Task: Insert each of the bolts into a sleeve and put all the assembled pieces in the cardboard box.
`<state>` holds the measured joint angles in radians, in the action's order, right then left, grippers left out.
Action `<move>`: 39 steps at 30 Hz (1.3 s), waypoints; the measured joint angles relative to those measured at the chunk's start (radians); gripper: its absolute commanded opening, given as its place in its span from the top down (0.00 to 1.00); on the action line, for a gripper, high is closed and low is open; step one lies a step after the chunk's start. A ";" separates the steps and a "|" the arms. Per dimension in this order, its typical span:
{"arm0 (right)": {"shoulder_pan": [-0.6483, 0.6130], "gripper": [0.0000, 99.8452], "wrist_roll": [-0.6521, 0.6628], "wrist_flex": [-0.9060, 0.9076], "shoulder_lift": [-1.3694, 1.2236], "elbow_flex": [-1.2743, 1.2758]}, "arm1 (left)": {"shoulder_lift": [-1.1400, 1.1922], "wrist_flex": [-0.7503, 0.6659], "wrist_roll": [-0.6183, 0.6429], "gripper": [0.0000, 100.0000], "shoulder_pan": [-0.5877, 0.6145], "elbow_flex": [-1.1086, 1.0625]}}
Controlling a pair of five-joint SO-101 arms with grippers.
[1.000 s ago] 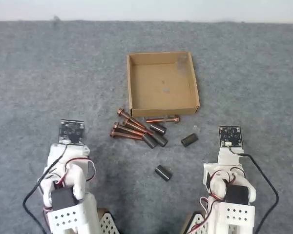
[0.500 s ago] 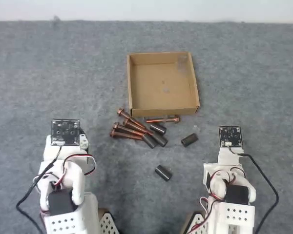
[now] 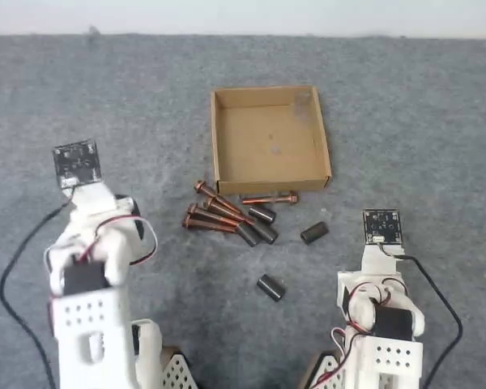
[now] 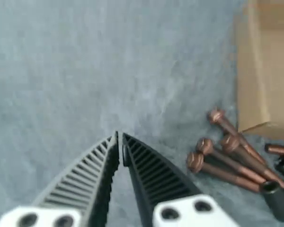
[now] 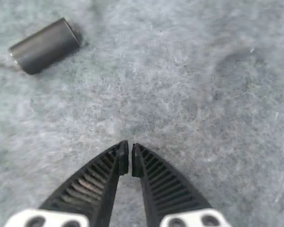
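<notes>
Several copper bolts (image 3: 215, 212) lie in a loose pile on the grey carpet, just in front of the empty cardboard box (image 3: 270, 138). Some black sleeves (image 3: 262, 215) touch the pile. One sleeve (image 3: 314, 232) lies apart to its right and another (image 3: 270, 287) nearer the arms. My left gripper (image 4: 119, 139) is shut and empty above bare carpet, with the bolts (image 4: 227, 163) and the box corner (image 4: 265, 66) off to one side. My right gripper (image 5: 128, 149) is shut and empty, low over the carpet, with a sleeve (image 5: 45, 46) lying ahead of it.
The left arm (image 3: 85, 243) stands raised at the left of the table. The right arm (image 3: 381, 308) is folded at the lower right. A pale wall runs behind the far edge of the carpet (image 3: 405, 105).
The left arm has risen and swung out to the left and away from its base. The right arm, the bolts and the sleeves have not moved.
</notes>
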<state>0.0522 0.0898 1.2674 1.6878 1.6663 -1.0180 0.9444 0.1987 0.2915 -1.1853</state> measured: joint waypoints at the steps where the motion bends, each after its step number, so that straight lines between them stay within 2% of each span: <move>1: 0.017 0.99 0.000 -0.006 0.000 0.000 | 0.052 -0.014 0.035 0.99 0.000 0.000; 6: 0.196 0.99 0.000 -0.138 0.000 0.002 | 0.172 -0.124 0.110 0.99 0.002 -0.044; 8: 0.203 0.98 0.000 -0.207 0.000 0.003 | 0.170 -0.153 0.110 0.99 -0.002 -0.071; 14: 0.184 0.83 0.000 -0.359 0.000 0.003 | 0.170 -0.169 0.110 0.99 0.000 -0.091; 21: 0.173 0.81 0.018 -0.548 0.000 0.003 | 0.170 -0.247 0.110 0.99 0.000 -0.143; 25: 0.078 0.81 0.094 -0.502 0.000 -0.021 | 0.170 -0.276 0.110 0.99 0.000 -0.157; 30: -0.075 0.81 0.169 -0.327 0.000 -0.130 | 0.172 -0.279 0.107 0.99 0.000 -0.157; 36: -0.163 0.81 0.169 -0.235 -0.068 -0.281 | 0.172 -0.279 0.040 0.99 0.000 -0.157; 39: -0.163 0.81 0.087 -0.242 -0.212 -0.364 | 0.172 -0.279 0.035 0.99 0.000 -0.164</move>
<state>-0.1105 0.1772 1.0249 1.4760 1.3027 -0.8462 0.6651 0.2340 0.2915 -1.3495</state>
